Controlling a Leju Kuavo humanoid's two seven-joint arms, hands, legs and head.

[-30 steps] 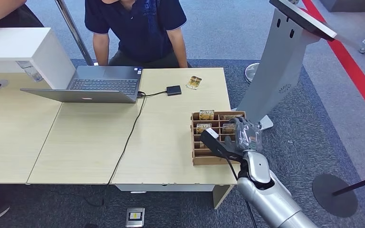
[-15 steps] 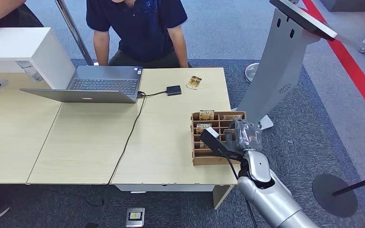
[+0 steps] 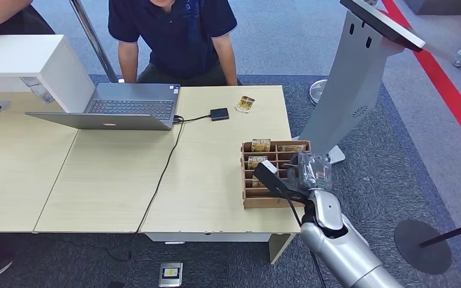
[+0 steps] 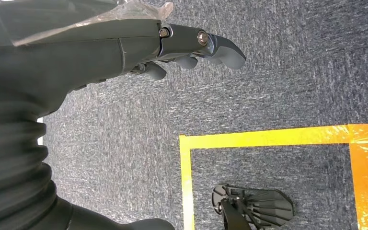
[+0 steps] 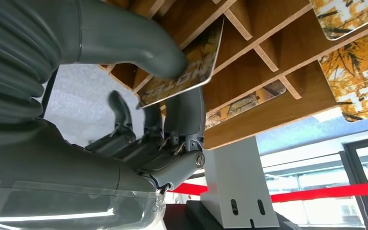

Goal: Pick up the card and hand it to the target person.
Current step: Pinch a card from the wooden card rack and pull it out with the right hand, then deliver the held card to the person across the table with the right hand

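Observation:
A wooden card rack stands at the table's near right corner, with patterned cards in its far slots. My right hand is over the rack's right side. In the right wrist view its thumb and a finger pinch a yellow patterned card, tilted at the mouth of a slot in the rack. A person in a dark blue shirt sits at the table's far side. My left hand hangs over the grey carpet, fingers apart, holding nothing.
An open laptop, a white box and a small black device on a cable sit on the far half of the table. A loose card lies near the far edge. A grey kiosk stand rises right of the rack.
My right hand has hardly moved, but its fingers have closed on the card. The person has shifted a little.

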